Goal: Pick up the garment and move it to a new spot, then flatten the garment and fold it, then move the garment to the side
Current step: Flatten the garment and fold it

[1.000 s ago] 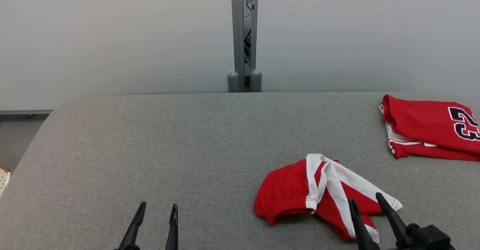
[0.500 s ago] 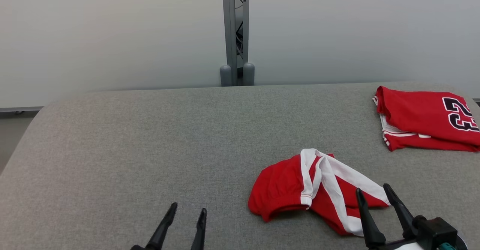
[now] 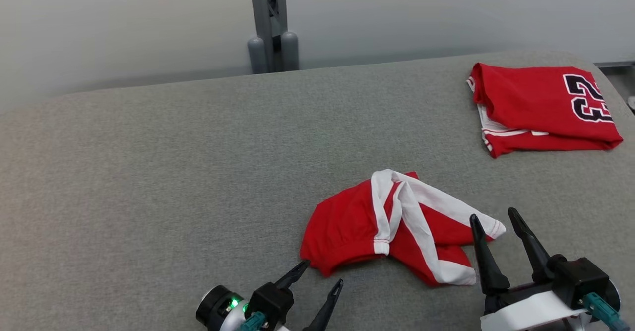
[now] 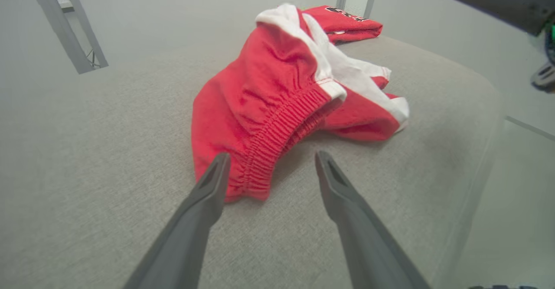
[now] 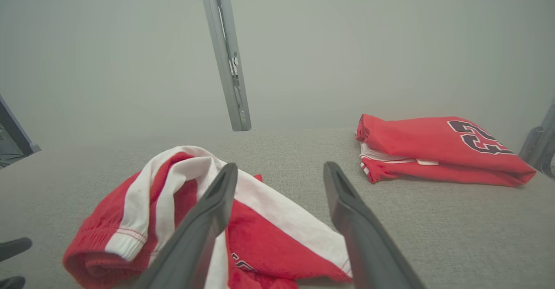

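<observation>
Nearest me, the left gripper (image 3: 324, 271) and right gripper (image 3: 491, 214) hang with jaws released and empty, one at either end of the crumpled red-and-white garment (image 3: 347, 227) on the grey counter (image 3: 149, 172). A folded red jersey (image 3: 536, 107) lies at the far right.

One readable mark for you: dark number "23", white outline, on folded red jersey (image 3: 536, 107), well beyond right gripper (image 3: 491, 214) fingertips, off to their right. Right wrist view: same digits, right of fingers. Small dark print on red shorts (image 5: 269, 254), between those fingers, too cut off to read.
</observation>
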{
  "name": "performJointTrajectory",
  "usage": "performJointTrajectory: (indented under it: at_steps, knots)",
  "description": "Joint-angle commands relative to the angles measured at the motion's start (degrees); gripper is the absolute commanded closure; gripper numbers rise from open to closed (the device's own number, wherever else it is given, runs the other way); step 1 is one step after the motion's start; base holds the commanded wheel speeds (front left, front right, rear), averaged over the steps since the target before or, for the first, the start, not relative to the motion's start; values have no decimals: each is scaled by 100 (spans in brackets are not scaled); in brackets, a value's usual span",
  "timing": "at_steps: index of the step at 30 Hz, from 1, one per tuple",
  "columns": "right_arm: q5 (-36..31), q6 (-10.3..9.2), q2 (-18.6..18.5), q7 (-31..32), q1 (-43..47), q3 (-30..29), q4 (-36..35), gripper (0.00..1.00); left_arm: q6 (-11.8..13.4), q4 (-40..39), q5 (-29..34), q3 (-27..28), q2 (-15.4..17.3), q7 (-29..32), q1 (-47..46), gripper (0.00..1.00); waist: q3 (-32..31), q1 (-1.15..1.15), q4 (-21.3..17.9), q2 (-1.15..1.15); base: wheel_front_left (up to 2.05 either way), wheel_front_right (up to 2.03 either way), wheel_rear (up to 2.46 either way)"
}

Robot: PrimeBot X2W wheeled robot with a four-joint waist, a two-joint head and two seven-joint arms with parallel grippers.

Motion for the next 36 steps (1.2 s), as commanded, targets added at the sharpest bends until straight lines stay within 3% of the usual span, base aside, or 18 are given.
performJointTrajectory:
  at_steps: [1,6,10,12,13,14,15,25,29,30,32,33,36]
  knots:
    - [-18,-2,-30,-1,-60,-1,-12,0,47,109,39,-3,-12,55,-137,0,140,0,-188,0,0,0,0]
    - [-25,-2,-28,-1,-149,-27,-44,0,107,523,76,-51,-16,237,-418,0,281,0,-374,0,0,0,0]
    - [-6,-2,-27,-1,-197,-29,-55,0,643,849,263,139,27,268,-596,0,341,0,-449,0,0,0,0]
    - [12,-2,-26,-1,-210,-31,-55,0,793,988,219,217,-1,260,-663,0,360,0,-462,0,0,0,0]
    - [25,-2,-27,-1,-206,-36,-57,0,843,1030,214,250,-4,210,-721,54,365,0,-461,0,0,0,0]
    - [25,-2,-27,-1,-206,-36,-57,0,843,1030,214,250,-4,210,-721,54,365,0,-461,0,0,0,0]
    - [40,-2,-26,-1,-207,-32,-55,0,880,1080,232,274,4,163,-792,100,369,0,-459,0,0,0,0]
    - [51,-2,-28,-1,-255,10,-6,0,1288,1184,387,710,455,-500,-1500,100,288,0,-343,0,0,0,0]
    - [61,-2,-27,0,-266,54,19,0,1236,1221,520,768,764,-593,-1769,100,282,0,-296,0,0,0,0]
    - [65,-2,-27,-1,-272,66,30,0,1128,1286,492,743,788,-602,-1790,91,284,0,-283,0,0,0,0]
    - [70,-2,-27,-1,-273,95,50,0,998,1516,360,796,838,-602,-1814,6,290,0,-266,0,0,0,0]
    - [75,-2,-27,0,-272,105,57,0,900,1652,255,818,826,-571,-1810,0,294,0,-262,0,0,0,0]
    - [101,-2,-27,-1,-281,113,53,0,876,1937,76,938,839,-502,-1779,0,315,0,-242,0,0,0,0]
